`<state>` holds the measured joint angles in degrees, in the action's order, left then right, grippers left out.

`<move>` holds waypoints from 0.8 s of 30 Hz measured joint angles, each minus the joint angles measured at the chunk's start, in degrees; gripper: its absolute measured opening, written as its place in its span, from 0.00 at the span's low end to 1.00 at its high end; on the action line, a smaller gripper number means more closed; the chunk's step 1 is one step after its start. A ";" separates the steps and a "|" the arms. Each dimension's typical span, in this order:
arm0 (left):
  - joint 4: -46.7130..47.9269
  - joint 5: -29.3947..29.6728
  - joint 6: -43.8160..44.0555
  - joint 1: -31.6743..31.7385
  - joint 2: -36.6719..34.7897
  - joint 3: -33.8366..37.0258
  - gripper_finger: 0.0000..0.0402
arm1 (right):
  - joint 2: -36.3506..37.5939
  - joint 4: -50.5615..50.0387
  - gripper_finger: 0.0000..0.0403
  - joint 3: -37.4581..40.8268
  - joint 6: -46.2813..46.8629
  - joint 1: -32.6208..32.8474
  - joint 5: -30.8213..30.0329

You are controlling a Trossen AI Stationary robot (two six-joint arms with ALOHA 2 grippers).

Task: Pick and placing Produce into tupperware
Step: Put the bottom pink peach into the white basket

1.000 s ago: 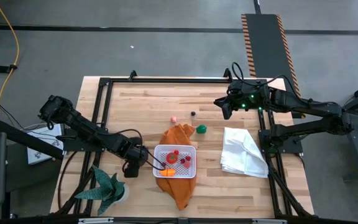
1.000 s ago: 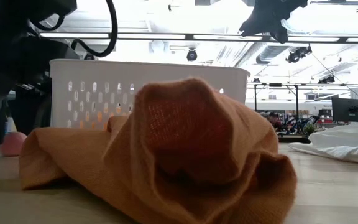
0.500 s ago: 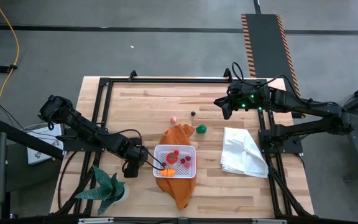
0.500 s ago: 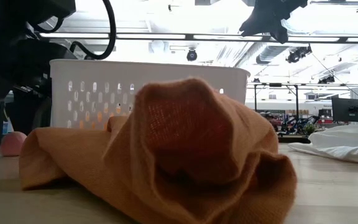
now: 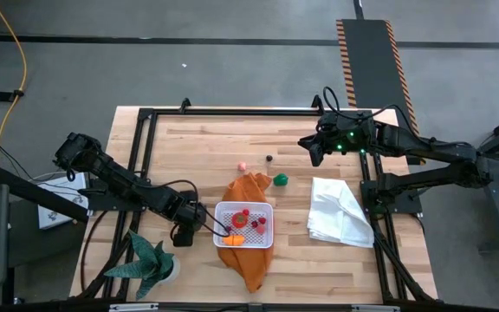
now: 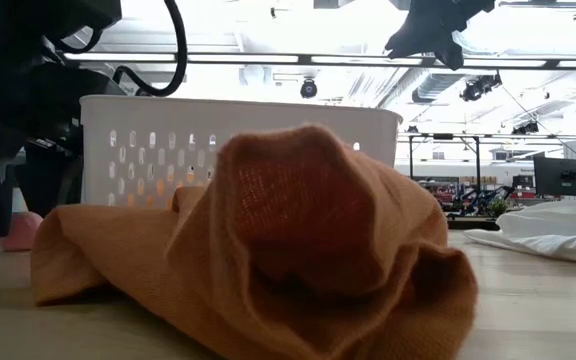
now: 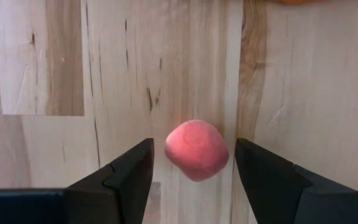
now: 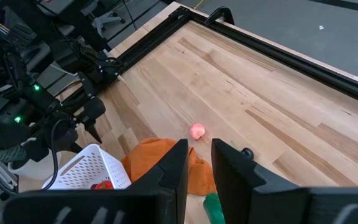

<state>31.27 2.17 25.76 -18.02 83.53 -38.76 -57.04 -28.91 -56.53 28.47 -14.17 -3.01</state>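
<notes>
The left gripper [image 5: 190,228] is low over the table, just beside the left wall of the tupperware [image 5: 268,208]. Its fingers [image 7: 131,172] are apart, and a pink toy [image 7: 196,150] lies on the bare wood between them with a small gap on each side. The white tupperware stands on an orange cloth [image 5: 250,265] and has some red pieces [image 5: 244,215] and an orange piece [image 5: 234,240] inside. Behind the cloth, a green toy [image 5: 281,179], a small dark one [image 5: 268,159] and another pink one [image 5: 243,165] lie on the table. The right gripper [image 5: 313,154] hangs over the far right part of the table, holding nothing, with only a narrow gap between its fingers. A white cloth [image 5: 338,213] lies under the right arm, and a potted plant [image 5: 150,260] stands at the near left corner.
</notes>
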 joint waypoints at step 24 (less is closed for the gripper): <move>0.08 -0.15 0.02 0.00 0.00 -0.02 0.53 | 0.00 0.03 0.16 0.00 0.02 0.00 0.00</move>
<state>31.35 2.02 25.78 -18.02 83.53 -38.79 -57.04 -28.87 -56.53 28.49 -14.18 -3.01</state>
